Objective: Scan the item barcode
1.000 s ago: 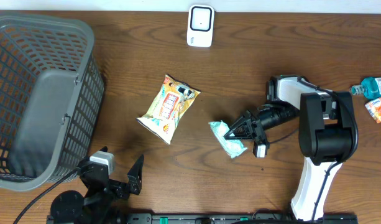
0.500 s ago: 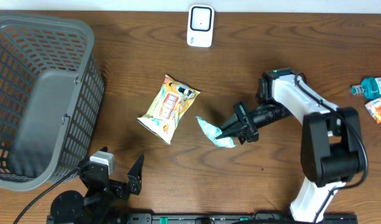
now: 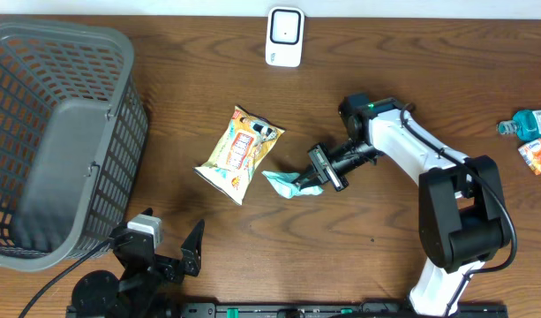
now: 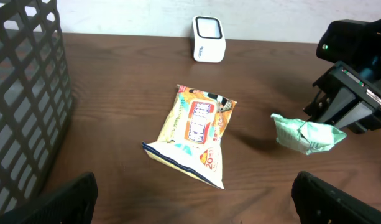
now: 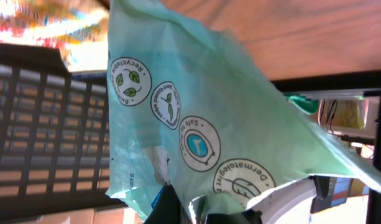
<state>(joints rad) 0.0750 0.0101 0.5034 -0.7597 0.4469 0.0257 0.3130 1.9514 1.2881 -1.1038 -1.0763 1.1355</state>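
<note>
Above the table (image 3: 252, 238) we hold the green pouch (image 3: 283, 184) clenched in the right pincer (image 3: 312, 178), left pincer (image 3: 164, 247) released; its barcode should squarely face the scanner (image 3: 285, 37).

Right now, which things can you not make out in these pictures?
- Barcode on the green packet: right wrist view shows only round logos; too small overhead.
- Right fingers: right wrist view, the packet mostly covers them.
- Blue bottle: overhead, cut off by the right edge.
</note>
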